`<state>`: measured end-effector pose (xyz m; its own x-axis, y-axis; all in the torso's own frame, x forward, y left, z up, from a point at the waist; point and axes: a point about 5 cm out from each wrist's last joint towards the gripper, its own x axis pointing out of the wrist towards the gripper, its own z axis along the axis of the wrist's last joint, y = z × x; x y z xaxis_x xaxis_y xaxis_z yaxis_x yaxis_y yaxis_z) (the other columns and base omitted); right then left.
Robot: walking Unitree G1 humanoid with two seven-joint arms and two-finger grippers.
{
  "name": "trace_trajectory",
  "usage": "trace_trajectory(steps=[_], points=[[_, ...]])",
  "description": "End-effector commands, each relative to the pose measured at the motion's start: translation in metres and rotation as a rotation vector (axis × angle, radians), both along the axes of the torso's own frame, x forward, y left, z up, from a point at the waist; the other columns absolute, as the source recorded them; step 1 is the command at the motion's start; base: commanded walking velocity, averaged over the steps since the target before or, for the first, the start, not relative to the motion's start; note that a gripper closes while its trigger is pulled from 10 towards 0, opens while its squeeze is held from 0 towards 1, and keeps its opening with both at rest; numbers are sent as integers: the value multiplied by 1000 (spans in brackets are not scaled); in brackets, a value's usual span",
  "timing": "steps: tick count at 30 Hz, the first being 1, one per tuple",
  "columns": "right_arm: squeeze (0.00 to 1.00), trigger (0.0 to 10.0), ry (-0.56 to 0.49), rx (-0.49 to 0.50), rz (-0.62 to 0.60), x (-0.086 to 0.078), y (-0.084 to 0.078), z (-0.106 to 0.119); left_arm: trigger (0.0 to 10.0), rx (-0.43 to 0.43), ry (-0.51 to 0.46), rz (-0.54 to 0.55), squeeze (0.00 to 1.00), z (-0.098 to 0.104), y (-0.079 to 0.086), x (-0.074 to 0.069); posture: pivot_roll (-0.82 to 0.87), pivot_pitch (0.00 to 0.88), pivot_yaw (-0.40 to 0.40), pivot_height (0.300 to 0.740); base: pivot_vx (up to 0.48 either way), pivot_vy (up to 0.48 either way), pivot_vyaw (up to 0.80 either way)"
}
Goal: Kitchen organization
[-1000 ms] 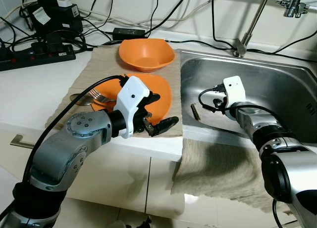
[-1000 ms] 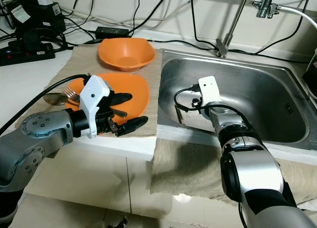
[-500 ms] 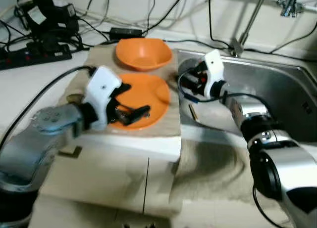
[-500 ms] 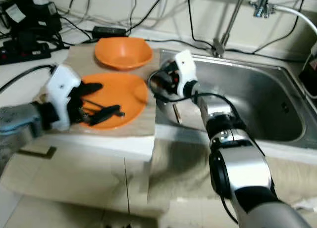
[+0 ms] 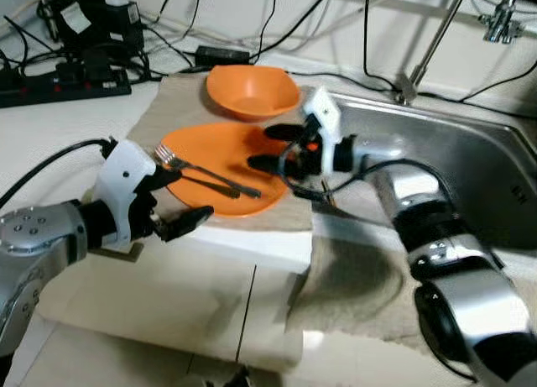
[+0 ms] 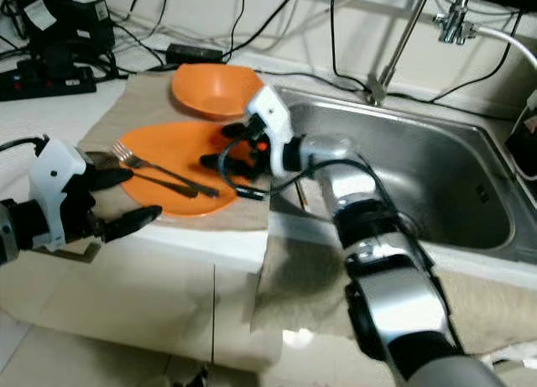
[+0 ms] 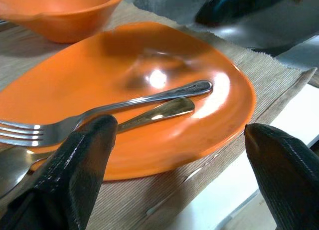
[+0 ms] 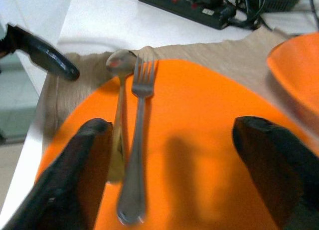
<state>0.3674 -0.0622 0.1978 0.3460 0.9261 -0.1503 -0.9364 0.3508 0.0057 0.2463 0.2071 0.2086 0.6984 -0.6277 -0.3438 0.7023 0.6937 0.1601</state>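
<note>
An orange plate (image 5: 252, 143) lies on a beige cloth (image 5: 180, 101) beside the sink. A fork (image 5: 207, 175) and a spoon (image 7: 159, 110) rest side by side across the plate's left half, heads pointing left over the rim. Behind the plate sits an orange bowl (image 5: 252, 89). My left gripper (image 5: 179, 200) hovers open at the counter's front edge, just left of the plate. It holds nothing. My right gripper (image 5: 270, 148) is open over the plate's right side, pointing at the cutlery, with nothing between its fingers (image 8: 75, 175).
A steel sink (image 5: 470, 160) with a faucet (image 5: 428, 43) lies to the right. A power strip (image 5: 59, 85), adapters and cables crowd the back left of the counter. A towel (image 5: 361, 269) hangs over the counter front below the sink.
My right gripper has swung out of the sink to over the plate's right side. My left gripper has drawn back off the plate toward the front left. The camera has shifted.
</note>
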Motion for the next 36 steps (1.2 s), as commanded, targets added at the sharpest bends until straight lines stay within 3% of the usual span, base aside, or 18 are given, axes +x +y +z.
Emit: trace_trajectory(steps=[1, 2, 4, 5, 6, 7, 16, 23, 24, 25, 26, 28, 29, 31, 32, 36], points=[[1000, 10000, 27, 1, -63, 6, 12, 5, 10000, 1, -10, -22, 0, 2, -4, 1, -8, 0, -118, 740, 0, 0, 0], [1000, 10000, 27, 1, -63, 6, 12, 5, 10000, 1, -10, -22, 0, 2, -4, 1, -8, 0, -118, 740, 0, 0, 0], [957, 10000, 62, -17, -87, 4, 28, -3, 10000, -3, -14, -26, 0, 2, -6, 2, -12, 0, -115, 740, 0, 0, 0], [369, 10000, 84, -27, -87, 3, 35, -6, 10000, -5, -15, -27, 0, 2, -7, 3, -12, 0, -115, 740, 0, 0, 0], [369, 10000, 84, -27, -87, 3, 35, -6, 10000, -5, -15, -27, 0, 2, -7, 3, -12, 0, -115, 740, 0, 0, 0], [0, 10000, 110, -46, -82, 0, 47, -12, 10000, -7, -15, -26, 0, 2, -8, 4, -13, 0, -118, 740, 0, 0, 0], [0, 10000, 14, -204, -128, 2, 65, -18, 10000, -11, -9, -26, 0, 1, -7, -1, -4, 0, -136, 740, 0, 0, 0], [0, 10000, 33, -233, -151, 3, 67, -25, 10000, -10, 2, -18, 0, -1, -5, -2, -6, 0, -134, 740, 0, 0, 0], [0, 8235, 41, -243, -157, 3, 66, -27, 10000, -10, 2, -18, 0, 0, -5, -2, -6, 0, -134, 740, 0, 0, 0], [0, 8235, 41, -243, -157, 3, 66, -27, 10000, -10, 2, -18, 0, 0, -5, -2, -6, 0, -134, 740, 0, 0, 0], [0, 4078, 47, -262, -157, 3, 65, -30, 10000, -10, 1, -19, 0, 0, -6, -1, -6, 0, -133, 740, 0, 0, 0], [0, 4078, 46, -271, -154, 3, 65, -31, 10000, -10, 0, -19, 0, 1, -6, -1, -6, 0, -132, 740, 0, 0, 0], [0, 1961, 38, -285, -148, 2, 64, -33, 10000, -10, -1, -21, 0, 1, -6, -1, -6, 0, -132, 740, 0, 0, 0], [0, 1608, 30, -300, -142, 2, 63, -34, 10000, -11, -1, -23, 0, 1, -7, -1, -6, 0, -132, 740, 0, 0, 0], [0, 0, 36, -301, -141, 2, 63, -35, 10000, -10, 0, -24, 0, 1, -7, -1, -6, 0, -132, 740, 0, 0, 0], [0, 0, 26, -340, -118, 2, 61, -37, 10000, -10, 3, -26, 0, 0, -7, -1, -6, 0, -132, 740, 0, 0, 0]])
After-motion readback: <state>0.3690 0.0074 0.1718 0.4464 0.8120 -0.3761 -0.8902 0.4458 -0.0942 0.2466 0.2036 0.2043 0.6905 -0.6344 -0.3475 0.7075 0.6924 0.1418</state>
